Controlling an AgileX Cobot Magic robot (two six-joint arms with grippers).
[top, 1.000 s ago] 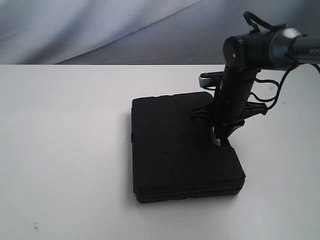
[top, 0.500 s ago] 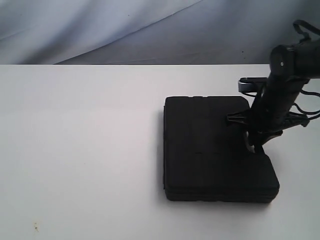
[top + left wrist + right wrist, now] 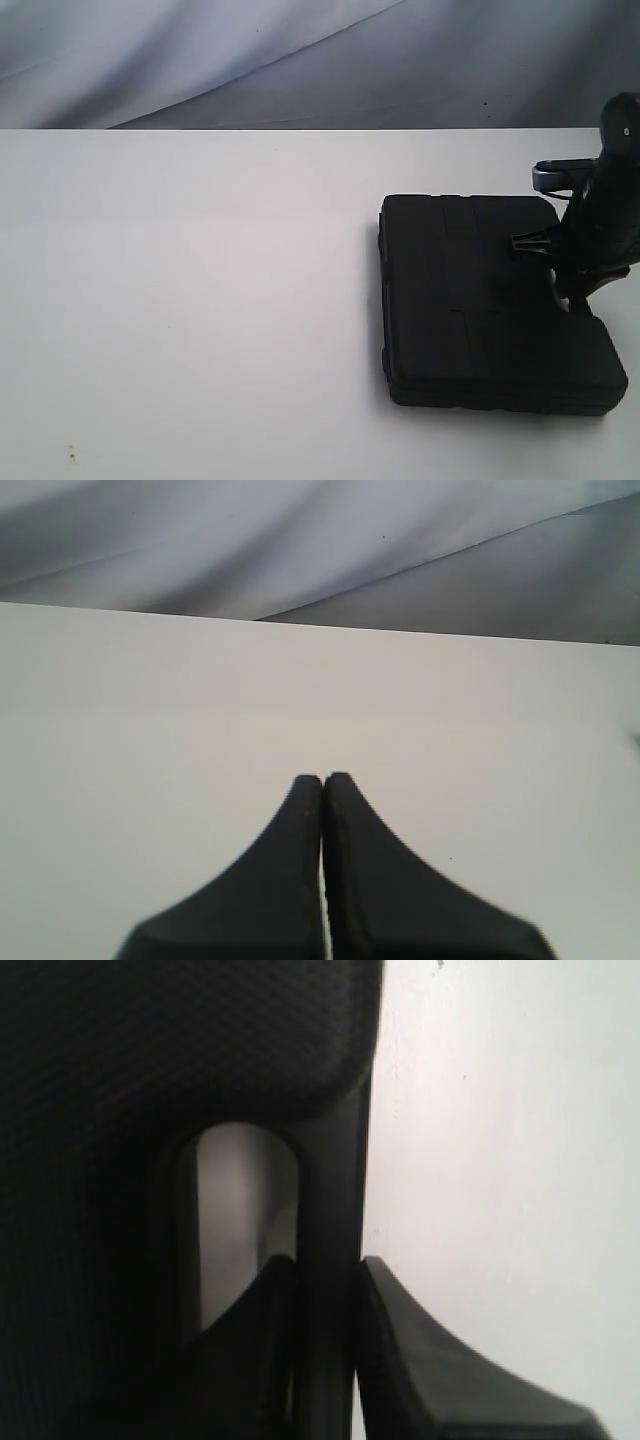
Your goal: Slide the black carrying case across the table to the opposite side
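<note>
The black carrying case (image 3: 480,300) lies flat on the white table (image 3: 180,300), far over on the right side in the exterior view. My right gripper (image 3: 577,297) reaches down at the case's right edge and is shut on its handle. In the right wrist view the handle bar (image 3: 330,1260) runs between the two fingers, with the textured case body (image 3: 150,1060) beside it. My left gripper (image 3: 323,780) hangs over bare tabletop (image 3: 150,710), jaws pressed together with nothing in them. It does not show in the exterior view.
A grey cloth backdrop (image 3: 300,60) rises behind the table's far edge. A few small specks (image 3: 71,455) mark the tabletop near the front left. The case's right end lies close to the frame's right border.
The right gripper has pulled the case steadily to the right across the table, from the middle to the right side. The left gripper's earlier state is not shown.
</note>
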